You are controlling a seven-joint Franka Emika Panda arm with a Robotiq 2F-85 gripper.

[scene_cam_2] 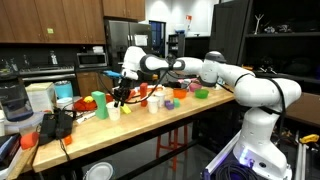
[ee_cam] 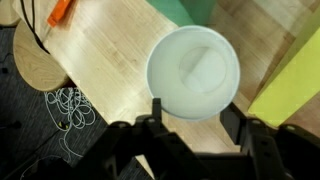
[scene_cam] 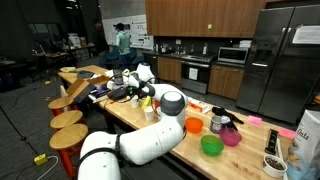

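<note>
Gripper fingers flank a white cup upright on the counter; whether they pinch it I cannot tell. Yellow-green thing just beside, orange thing farther off.

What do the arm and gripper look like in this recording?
The arm is glossy white, built from rounded tubular segments with darker grey caps at the joints, as both exterior views show. The gripper is black, with two blocky dark fingers in the wrist view. No markings on it are legible at this size, but black cables are visible along the arm.
</note>
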